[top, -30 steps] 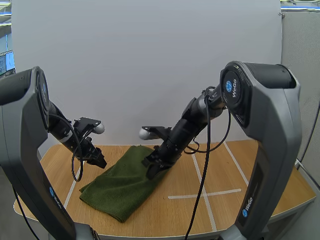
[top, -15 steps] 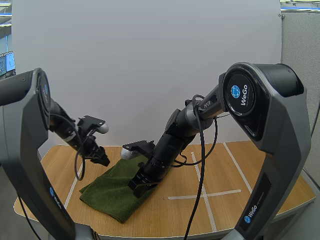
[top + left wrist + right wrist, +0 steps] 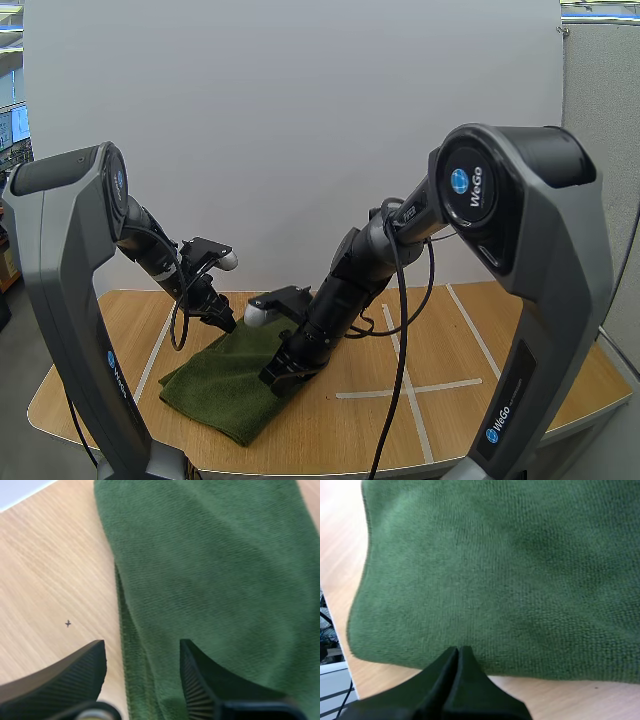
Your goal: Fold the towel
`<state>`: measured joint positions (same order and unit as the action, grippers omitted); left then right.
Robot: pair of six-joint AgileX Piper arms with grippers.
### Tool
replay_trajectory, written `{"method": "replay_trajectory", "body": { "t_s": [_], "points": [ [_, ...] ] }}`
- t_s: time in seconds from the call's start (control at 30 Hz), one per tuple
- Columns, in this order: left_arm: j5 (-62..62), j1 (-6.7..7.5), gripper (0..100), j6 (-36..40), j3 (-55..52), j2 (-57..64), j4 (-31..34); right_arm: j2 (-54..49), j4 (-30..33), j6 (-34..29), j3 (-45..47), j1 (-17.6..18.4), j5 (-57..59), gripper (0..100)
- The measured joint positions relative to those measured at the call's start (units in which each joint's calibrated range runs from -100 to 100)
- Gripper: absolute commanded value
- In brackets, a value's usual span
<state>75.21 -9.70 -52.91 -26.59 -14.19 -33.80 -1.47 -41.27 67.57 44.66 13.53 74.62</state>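
A dark green towel (image 3: 225, 385) lies folded on the left part of the wooden table (image 3: 450, 350). My left gripper (image 3: 224, 322) hovers at the towel's far left edge, open. In the left wrist view its fingers (image 3: 75, 672) straddle the layered edge of the towel (image 3: 210, 570), one over bare wood, one over cloth. My right gripper (image 3: 275, 378) rests low at the towel's right edge. In the right wrist view its fingers (image 3: 455, 667) lie together as one dark wedge at the border of the towel (image 3: 485, 565), holding nothing.
White tape lines (image 3: 410, 388) cross the table to the right of the towel. The right half of the tabletop is bare wood. Both arms lean in over the towel from either side.
My right gripper slid down and left along the towel toward its near right edge. My left gripper moved right, closer to the towel's far corner.
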Motion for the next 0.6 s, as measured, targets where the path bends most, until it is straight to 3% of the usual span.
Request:
{"method": "replay_trajectory", "body": {
  "t_s": [0.6],
  "points": [
    [-4.5,0.00,72,0.0,0.9,-6.0,0.3,5.6,-4.5,3.7,0.3,0.0,-4.3,0]
  ]
}}
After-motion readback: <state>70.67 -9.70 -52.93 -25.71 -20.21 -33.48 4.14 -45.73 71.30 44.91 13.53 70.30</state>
